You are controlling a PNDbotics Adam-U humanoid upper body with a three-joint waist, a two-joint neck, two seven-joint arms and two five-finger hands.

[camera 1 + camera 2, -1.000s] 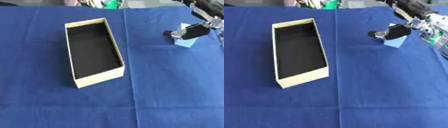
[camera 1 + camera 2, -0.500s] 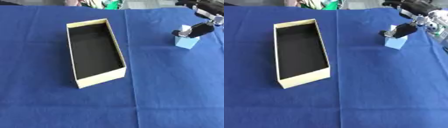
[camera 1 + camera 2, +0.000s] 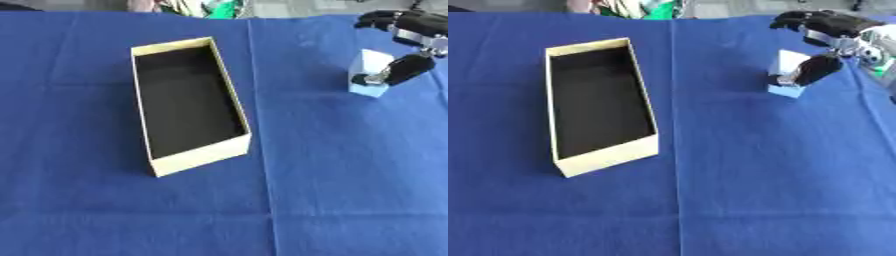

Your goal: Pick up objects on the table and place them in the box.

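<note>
A long cream box (image 3: 229,148) with a dark inside lies left of centre on the blue cloth, open side up, and nothing shows in it. A small white and pale-blue block (image 3: 367,67) stands upright at the right. My right hand (image 3: 833,25) comes in from the upper right and hangs over the block. The thumb (image 3: 404,70) lies across the block's front right side, and the fingers (image 3: 381,19) curve apart from it, beyond its top. The hand is open around the block, not closed on it. My left hand shows in neither view.
The blue cloth (image 3: 332,190) covers the whole table, with a seam running down the middle. Green and white clutter (image 3: 223,9) sits past the far edge. Broad bare cloth lies in front of the box and between the box and the block.
My right hand has drifted a little to the right and its thumb has sunk lower against the block's front. The block and the box have stayed where they were.
</note>
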